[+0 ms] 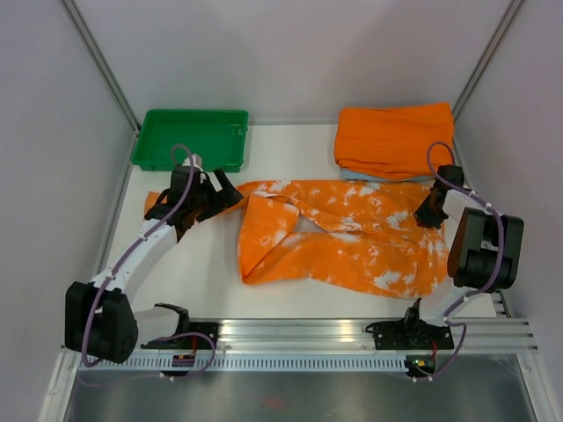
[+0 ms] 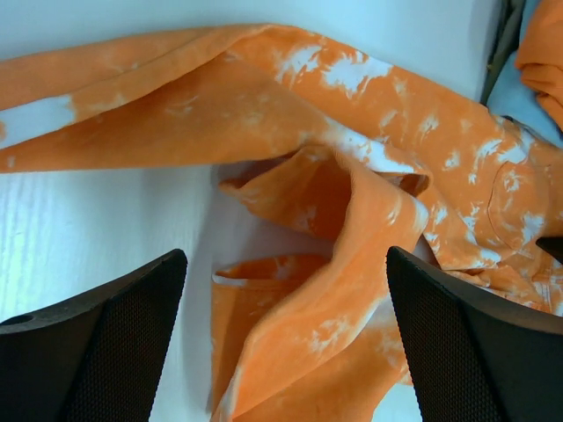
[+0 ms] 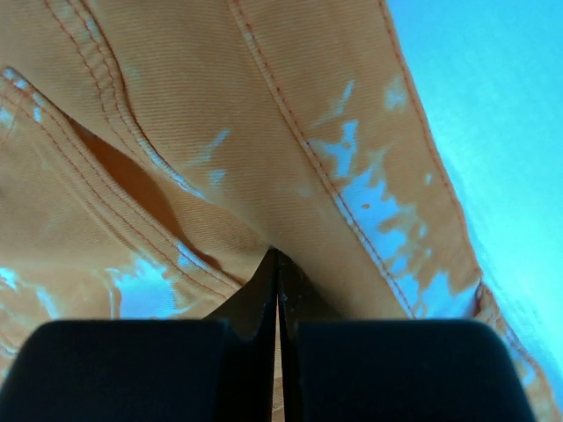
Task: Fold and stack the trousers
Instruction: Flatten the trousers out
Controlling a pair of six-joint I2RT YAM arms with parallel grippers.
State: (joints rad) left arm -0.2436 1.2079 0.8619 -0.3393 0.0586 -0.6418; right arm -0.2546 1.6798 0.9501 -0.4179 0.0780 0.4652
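Top external: orange white-splashed cloth trousers (image 1: 352, 236) lie left-to-right between right gripper (image 1: 428, 216), pinching their right end, and wide-open, empty left gripper (image 1: 226, 192).

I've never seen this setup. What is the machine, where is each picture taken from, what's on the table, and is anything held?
The machine is a left arm and a right arm, bolted at the table's near edge. The wide picture looks down from above and behind them; the other two come from a camera on each wrist. On the table lie the trousers, orange with white splashes, rumpled, with a green tray back left and a folded plain orange cloth back right. The right gripper is shut, pinching the trousers' right end. The left gripper is open above their left end, holding nothing.
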